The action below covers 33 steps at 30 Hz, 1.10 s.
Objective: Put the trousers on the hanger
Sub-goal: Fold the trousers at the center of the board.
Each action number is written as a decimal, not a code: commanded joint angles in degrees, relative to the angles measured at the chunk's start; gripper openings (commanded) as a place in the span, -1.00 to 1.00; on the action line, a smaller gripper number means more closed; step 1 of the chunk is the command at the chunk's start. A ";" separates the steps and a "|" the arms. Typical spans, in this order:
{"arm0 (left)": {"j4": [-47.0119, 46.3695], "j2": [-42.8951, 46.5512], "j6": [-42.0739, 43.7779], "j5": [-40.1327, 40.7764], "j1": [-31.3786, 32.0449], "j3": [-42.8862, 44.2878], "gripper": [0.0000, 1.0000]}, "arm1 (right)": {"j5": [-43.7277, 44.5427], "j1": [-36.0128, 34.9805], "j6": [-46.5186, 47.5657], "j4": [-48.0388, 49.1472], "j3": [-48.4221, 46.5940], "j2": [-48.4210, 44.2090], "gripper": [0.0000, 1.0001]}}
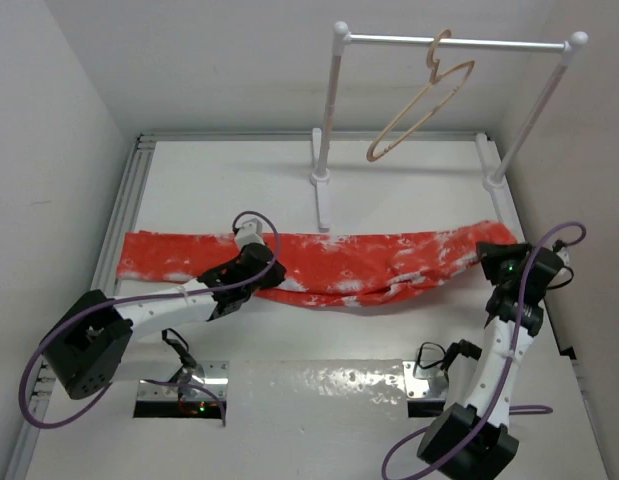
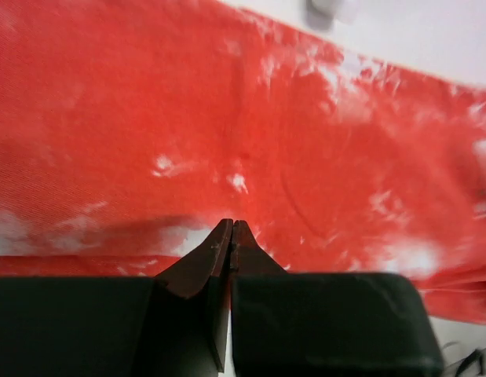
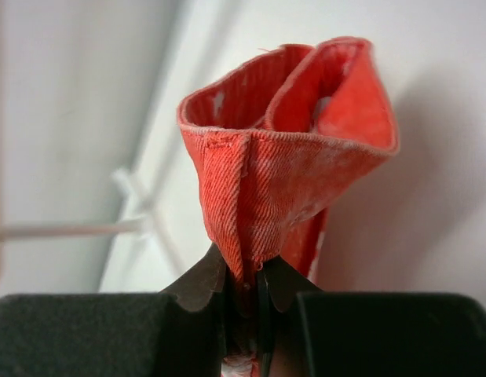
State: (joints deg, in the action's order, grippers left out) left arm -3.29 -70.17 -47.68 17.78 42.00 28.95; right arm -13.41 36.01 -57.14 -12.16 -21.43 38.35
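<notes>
Top external: trousers (image 1: 359, 265), red-orange with white blotches, lie stretched left to right across the middle of the table (image 1: 409, 190). Hanger (image 1: 419, 105) hangs on rail (image 1: 459, 42) at far edge, well apart. Left gripper (image 2: 231, 229) down at cloth, fingers pressed together. Right gripper (image 3: 243, 275) near right edge, clamped on trousers' folded end.

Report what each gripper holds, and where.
Right gripper pinches the trousers by a stitched end edge. Left gripper is shut over them, holding nothing visible.
</notes>
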 commanded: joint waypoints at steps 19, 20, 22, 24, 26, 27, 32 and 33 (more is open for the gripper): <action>-20.35 -28.52 1.54 -0.82 22.15 8.92 -1.00 | -29.39 -4.01 -5.08 3.64 -32.96 0.49 -1.00; -20.27 -30.27 1.45 -1.60 22.51 9.98 -1.00 | -29.65 -4.45 -4.73 2.85 -33.84 1.11 -1.00; -20.88 -30.81 0.84 -1.79 22.78 10.07 -1.00 | -29.57 -6.30 -3.33 1.80 -36.12 2.69 -1.00; -21.06 -29.85 0.83 -1.17 22.78 9.63 -1.00 | -28.96 -9.01 -2.01 0.14 -36.75 4.10 -1.00; -20.44 -28.45 1.80 -0.03 22.95 9.90 -1.00 | -27.29 -12.44 1.67 -2.06 -36.40 5.68 -1.00; -20.27 -28.18 1.98 0.15 22.87 9.90 -1.00 | -22.15 -17.59 3.17 -3.73 -36.14 5.69 -1.00; -20.00 -27.83 1.28 0.24 22.87 9.81 -1.00 | -5.95 -40.68 13.28 -9.37 -39.48 7.96 -1.00; -20.00 -27.83 0.93 0.15 22.95 9.55 -1.00 | 2.17 -44.50 15.64 -10.15 -40.09 8.67 -1.00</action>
State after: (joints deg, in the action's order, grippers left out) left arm -22.83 -100.05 -46.39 17.32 64.58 38.44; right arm -25.50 1.83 -48.53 -21.96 -57.10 45.98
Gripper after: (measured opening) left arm 0.004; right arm 0.122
